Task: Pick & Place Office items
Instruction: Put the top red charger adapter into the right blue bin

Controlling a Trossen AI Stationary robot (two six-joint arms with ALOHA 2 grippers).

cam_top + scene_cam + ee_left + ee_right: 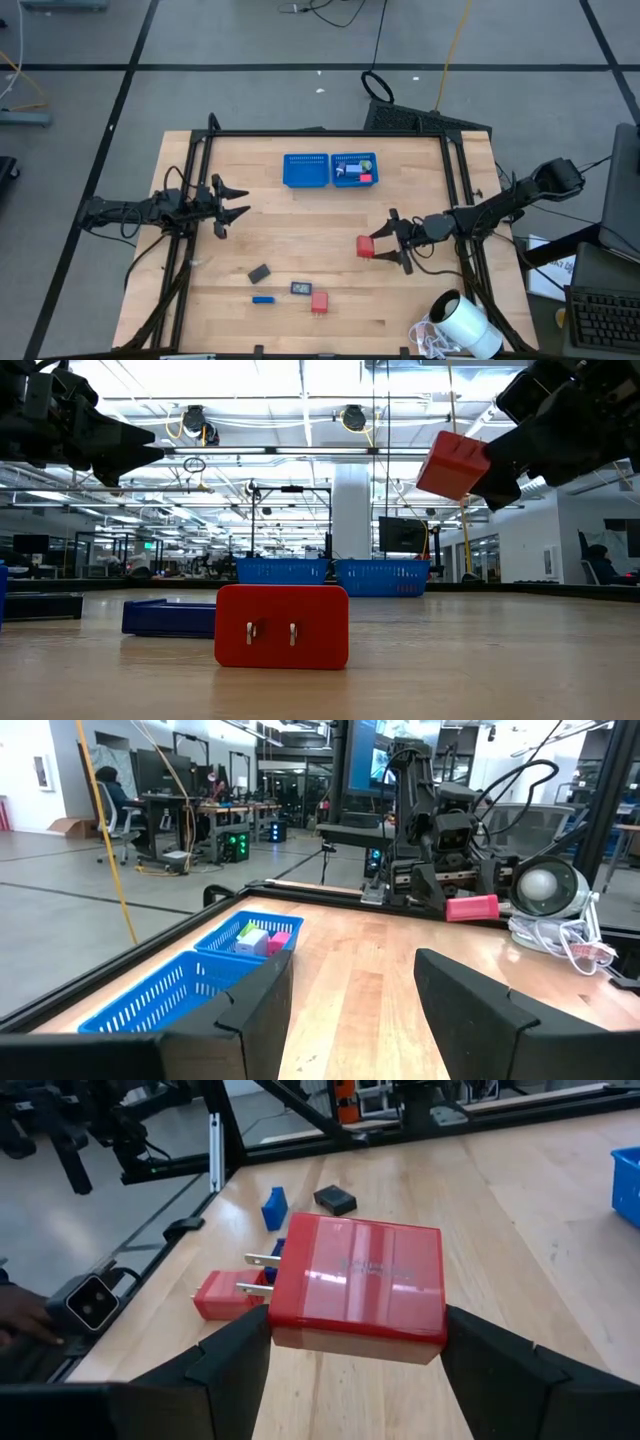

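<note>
While our right gripper (383,247) hangs above the middle-right of the tabletop (300,235), we see its fingers (232,1352) closed partway on the two sides of a red block (360,1285), a plug-like piece with two metal prongs, which it holds clear of the wood. Our left gripper (228,205) waits in the air over the left side of the tabletop, its fingers parted and holding nothing. Nearer the front edge lie four more office items, close together: a second red block (319,302), a dark blue piece (262,299), a dark grey piece (260,273) and another dark piece (301,288). At the far side sit two blue mesh baskets side by side; the right one holds a few small pieces, a red one among them. A white cylinder (468,327) with a white cord lies at the front right corner. Beyond the pale wooden tabletop we see a grey floor with dark lines and, at table height, a large lit hall with desks and screens.
</note>
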